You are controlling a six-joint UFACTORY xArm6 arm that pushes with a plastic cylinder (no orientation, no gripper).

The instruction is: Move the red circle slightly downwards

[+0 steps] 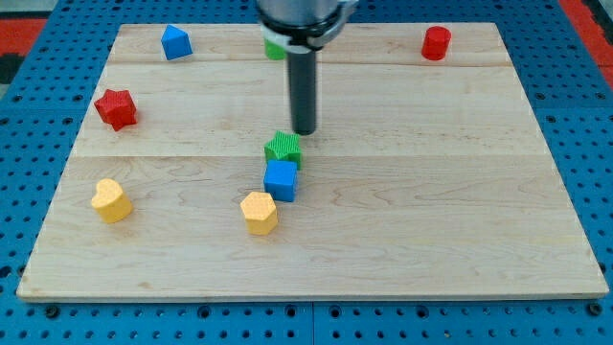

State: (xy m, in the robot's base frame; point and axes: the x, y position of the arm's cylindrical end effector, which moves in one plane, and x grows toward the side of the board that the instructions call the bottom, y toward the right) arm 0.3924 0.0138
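Observation:
The red circle (436,43), a short red cylinder, stands near the top right corner of the wooden board (431,192). My tip (304,131) rests on the board near its middle, far to the left of and below the red circle. The tip is just above and right of a green star (283,148), close to touching it. A blue cube (281,180) sits right below the green star, and a yellow hexagon (259,212) sits below and left of the cube.
A red star (116,108) lies at the left edge, a yellow heart (111,200) below it. A blue triangular block (175,42) sits at the top left. A green block (275,47) shows partly behind the arm at the top.

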